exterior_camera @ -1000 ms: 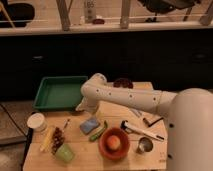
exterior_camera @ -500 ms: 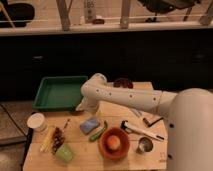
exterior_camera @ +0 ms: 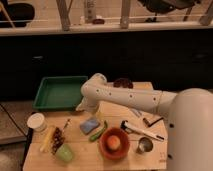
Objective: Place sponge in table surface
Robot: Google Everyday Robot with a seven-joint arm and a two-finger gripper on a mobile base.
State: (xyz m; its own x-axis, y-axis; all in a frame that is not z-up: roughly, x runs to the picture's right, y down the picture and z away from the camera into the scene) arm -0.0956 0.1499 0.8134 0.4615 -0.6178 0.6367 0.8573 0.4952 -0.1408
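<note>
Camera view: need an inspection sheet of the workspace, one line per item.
Surface: light tan wooden tabletop, plank grain visible, crowded.
Job's things: small flat blue-grey sponge lies on the tabletop, apart from the gripper.
Clutter: green rectangular tray at back left; white round cup; light green cup; green pepper; orange bowl holding a round orange item; small metal cup; dark bowl at the back.
Grippers: gripper hangs just above and behind the sponge.
Cables: nothing seen.
Surroundings: dark counter front behind the table, railing above.
</note>
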